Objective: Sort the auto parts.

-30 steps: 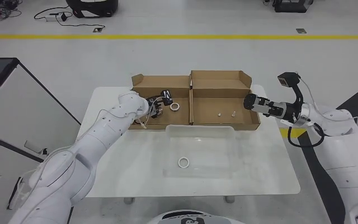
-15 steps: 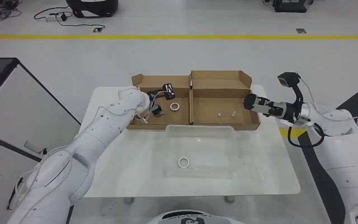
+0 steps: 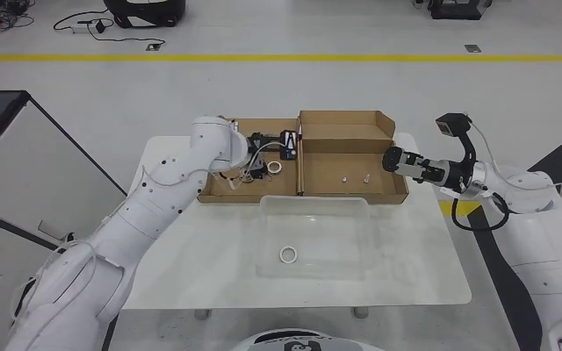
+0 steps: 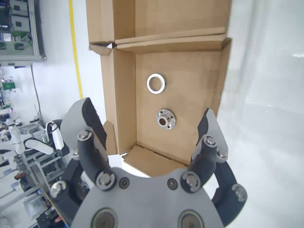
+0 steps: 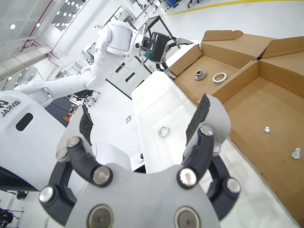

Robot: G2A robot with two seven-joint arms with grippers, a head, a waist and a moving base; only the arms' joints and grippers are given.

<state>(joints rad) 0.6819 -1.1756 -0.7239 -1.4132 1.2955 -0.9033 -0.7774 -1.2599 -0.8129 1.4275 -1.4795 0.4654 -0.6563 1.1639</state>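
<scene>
Two open cardboard boxes sit side by side. The left box (image 3: 230, 190) holds a white ring (image 3: 275, 167) (image 4: 156, 83) and a metal flange (image 4: 165, 119) (image 5: 200, 74). My left gripper (image 3: 266, 155) (image 4: 149, 115) hangs open and empty above that box, with the flange below it between the fingertips. The right box (image 3: 386, 195) holds two small bolts (image 3: 346, 178) (image 5: 267, 129). My right gripper (image 3: 386, 161) (image 5: 144, 105) is open and empty at the right box's outer end. Another ring (image 3: 288, 254) (image 5: 163, 131) lies in the clear tray (image 3: 351, 263).
The clear tray stands in front of both boxes at mid-table. The box lids (image 3: 347, 123) stand up along the far side. Bare white tabletop (image 3: 421, 254) lies to the right and left of the tray.
My left wrist has swung to the right over the left box, from its left end toward the divider. The right arm and the parts have stayed put.
</scene>
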